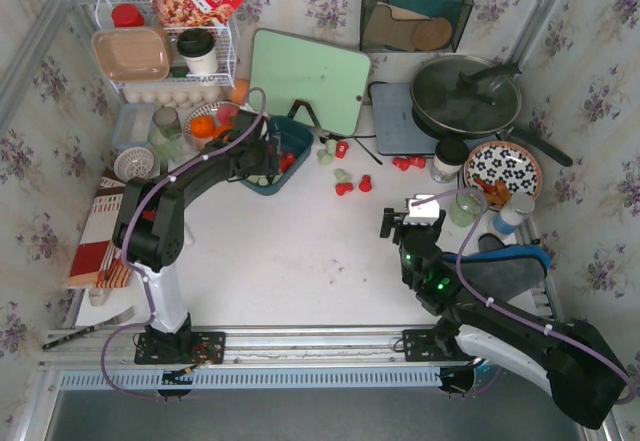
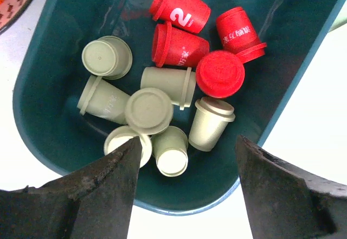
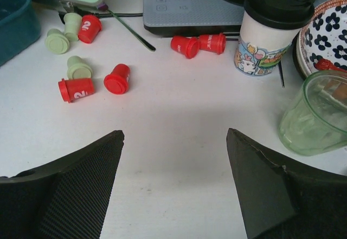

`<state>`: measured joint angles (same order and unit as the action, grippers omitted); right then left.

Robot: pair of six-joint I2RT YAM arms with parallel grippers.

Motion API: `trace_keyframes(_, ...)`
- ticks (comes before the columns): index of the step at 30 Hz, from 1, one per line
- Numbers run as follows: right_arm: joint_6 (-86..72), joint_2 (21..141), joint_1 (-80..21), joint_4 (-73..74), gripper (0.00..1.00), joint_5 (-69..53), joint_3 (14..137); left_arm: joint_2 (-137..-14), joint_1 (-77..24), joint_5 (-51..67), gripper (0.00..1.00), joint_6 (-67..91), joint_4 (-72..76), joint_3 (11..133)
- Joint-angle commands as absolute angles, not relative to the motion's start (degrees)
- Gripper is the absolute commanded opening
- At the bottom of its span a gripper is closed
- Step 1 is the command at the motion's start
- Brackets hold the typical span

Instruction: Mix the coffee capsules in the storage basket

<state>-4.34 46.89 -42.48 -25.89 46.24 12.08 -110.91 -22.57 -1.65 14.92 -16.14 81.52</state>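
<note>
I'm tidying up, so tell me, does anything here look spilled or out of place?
Yes: several coffee capsules lie scattered on the table outside the storage basket, some tipped on their sides. Inside it, reds and greens sit largely unmixed.

The teal basket [image 2: 51,55] holds green capsules [image 2: 149,110] at centre and lower left, red capsules [image 2: 219,73] upper right. Loose capsules [image 3: 117,79] lie scattered outside it.

1. Top view: the left gripper [image 1: 266,161] covers the near-left part of the storage basket [image 1: 300,136], so most capsules [image 1: 288,160] inside are hidden.
2. Left wrist view: the basket's far end is cut off. One pale green capsule [image 2: 120,140] lies partly behind a finger [image 2: 97,195].
3. Right wrist view: the basket, the green cup [image 3: 317,114] and the flower-patterned plate [image 3: 331,27] are cropped at the edges.
</note>
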Motion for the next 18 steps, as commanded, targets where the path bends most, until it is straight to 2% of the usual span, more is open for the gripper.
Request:
trace_keyframes(1,-4.5,49.1,-42.5,-27.6,0.84,45.5,13.4,-108.6,-22.5,-2.4,0.72,15.0,-15.0,80.6)
trace_keyframes(9,-7.4,53.8,-41.6,-31.0,0.84,41.1,15.8,-100.5,-23.1,-1.3,0.72,14.9,-14.6,76.4)
trace_keyframes(18,-10.5,71.3,-35.9,-30.2,0.84,32.9,28.2,-90.4,-24.5,-3.0,0.73,14.5,-14.8,69.0)
